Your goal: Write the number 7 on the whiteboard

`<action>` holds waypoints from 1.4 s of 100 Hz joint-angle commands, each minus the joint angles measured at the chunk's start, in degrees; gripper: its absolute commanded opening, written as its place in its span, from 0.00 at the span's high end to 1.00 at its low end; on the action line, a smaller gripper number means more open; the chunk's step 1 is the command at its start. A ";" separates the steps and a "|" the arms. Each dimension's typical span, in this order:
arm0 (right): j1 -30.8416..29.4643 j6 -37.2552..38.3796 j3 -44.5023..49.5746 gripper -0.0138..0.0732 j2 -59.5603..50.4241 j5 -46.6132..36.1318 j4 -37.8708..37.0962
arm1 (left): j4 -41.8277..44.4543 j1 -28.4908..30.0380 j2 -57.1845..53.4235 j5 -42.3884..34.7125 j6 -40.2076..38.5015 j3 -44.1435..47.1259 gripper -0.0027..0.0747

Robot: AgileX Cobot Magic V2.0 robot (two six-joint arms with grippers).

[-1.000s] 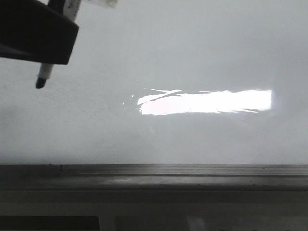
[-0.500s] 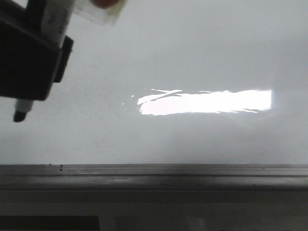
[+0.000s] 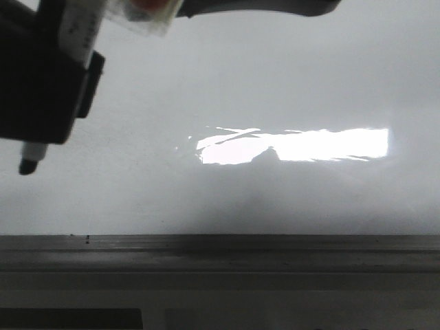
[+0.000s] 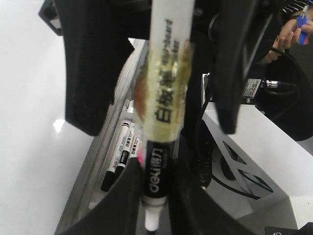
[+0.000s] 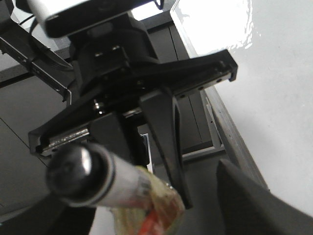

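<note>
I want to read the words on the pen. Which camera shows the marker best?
The left wrist view: the marker fills it, taped label readable, held in the left gripper. The front view shows only its dark tip below the gripper, over the whiteboard. The right wrist view shows its blurry rear end.

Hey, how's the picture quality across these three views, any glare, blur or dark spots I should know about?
Front view: a bright glare patch washes out part of the whiteboard, and the left gripper is a dark, underexposed mass. Left wrist view: the marker is soft up close, its upper label blurred. Right wrist view: the near marker end is out of focus; the board top is blown out.
</note>
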 commanded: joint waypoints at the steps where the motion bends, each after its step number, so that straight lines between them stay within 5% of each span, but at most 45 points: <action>1: 0.22 -0.79 -1.95 0.54 -0.51 2.05 4.48 | -4.02 -0.13 -0.60 0.43 0.06 -1.50 0.99; 14: 0.22 -0.89 -1.95 0.93 -0.51 3.01 4.48 | -4.14 -0.13 -0.60 0.43 0.06 -1.50 0.99; 26: 0.22 -3.32 -1.95 0.91 -0.87 4.07 4.62 | -4.39 0.00 -0.60 0.07 0.06 -1.50 0.91; 46: 0.22 -6.05 -1.95 0.89 -4.82 -4.30 4.23 | -4.49 0.00 -0.60 -3.52 -4.76 -1.50 0.35; 57: 0.22 -8.19 -1.56 0.89 -8.58 -11.49 3.87 | -3.82 0.00 -1.37 -4.19 -7.19 -1.50 0.22; 92: 0.22 -10.85 7.05 0.89 -21.34 -25.80 -2.33 | 13.87 0.00 -18.28 -8.27 -34.57 0.79 0.48; 123: 0.22 -15.39 4.69 0.89 -16.75 -28.88 -4.01 | 13.77 0.00 -32.70 -28.68 -37.72 7.91 0.99; 140: 0.22 -18.33 -0.04 0.89 -10.10 -29.40 -4.01 | 13.87 0.00 -33.19 -28.41 -37.72 8.79 0.99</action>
